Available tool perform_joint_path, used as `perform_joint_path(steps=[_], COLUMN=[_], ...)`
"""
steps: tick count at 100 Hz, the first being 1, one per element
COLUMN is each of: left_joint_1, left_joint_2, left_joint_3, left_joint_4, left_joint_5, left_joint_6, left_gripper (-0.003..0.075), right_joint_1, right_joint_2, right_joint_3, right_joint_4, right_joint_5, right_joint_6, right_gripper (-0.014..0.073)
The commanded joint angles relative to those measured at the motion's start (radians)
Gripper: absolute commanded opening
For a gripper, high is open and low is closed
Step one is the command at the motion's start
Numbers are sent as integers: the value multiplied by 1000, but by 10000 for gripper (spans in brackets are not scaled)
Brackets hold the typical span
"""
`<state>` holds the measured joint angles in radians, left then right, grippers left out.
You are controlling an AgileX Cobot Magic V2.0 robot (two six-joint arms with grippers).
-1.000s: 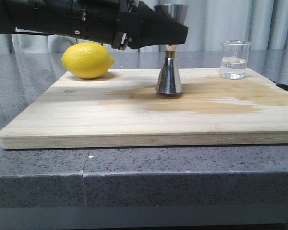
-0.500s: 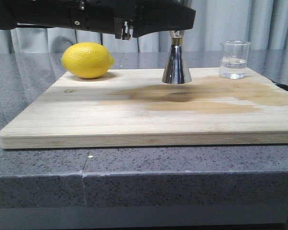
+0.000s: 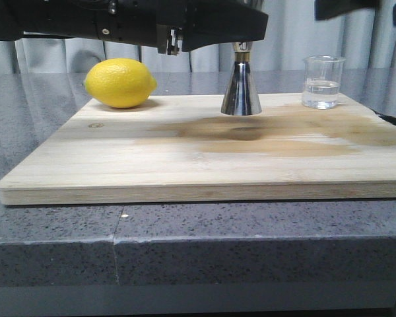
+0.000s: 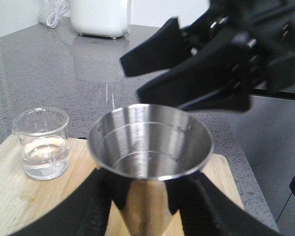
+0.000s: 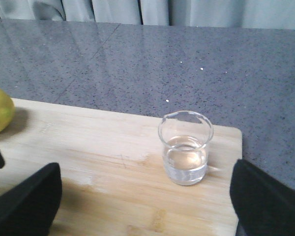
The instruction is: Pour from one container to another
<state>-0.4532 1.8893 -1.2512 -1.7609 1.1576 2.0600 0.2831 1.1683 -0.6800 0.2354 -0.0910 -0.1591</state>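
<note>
2 tools, left tool [image 4: 150, 196] gripping lifted jigger [image 3: 241, 89], right tool [image 5: 142, 196] wide near beaker [image 5: 186, 146], seen by wrists

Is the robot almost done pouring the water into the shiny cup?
Not yet. Done: the left end effector has gripped the steel jigger and holds it just above the board. In hand: the open right end effector hangs above the glass beaker. Left: grabbing the beaker, whose water is all inside, and pouring; the jigger looks empty.
</note>
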Motion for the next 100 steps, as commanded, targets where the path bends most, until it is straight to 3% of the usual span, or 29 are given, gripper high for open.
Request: perform_joint_path(steps=[1, 22, 41, 100], left_joint_1=[-5, -5, -5, -5], left_joint_2=[-52, -52, -52, -52], left_joint_3=[-33, -33, -33, -33], left_joint_4=[-79, -79, -79, -79], left_joint_5=[57, 57, 57, 57], left_joint_6=[-6, -6, -6, -6], left_gripper=[208, 208, 208, 208], right_joint_1=[9, 26, 26, -12], right_joint_2=[36, 182, 306, 499], right_joint_3=[9, 101, 98, -38], right_joint_4=[-1, -1, -4, -17], right_joint_5=[-201, -556, -732, -742], right_joint_6=[7, 69, 87, 89], right_gripper=[624, 624, 624, 624])
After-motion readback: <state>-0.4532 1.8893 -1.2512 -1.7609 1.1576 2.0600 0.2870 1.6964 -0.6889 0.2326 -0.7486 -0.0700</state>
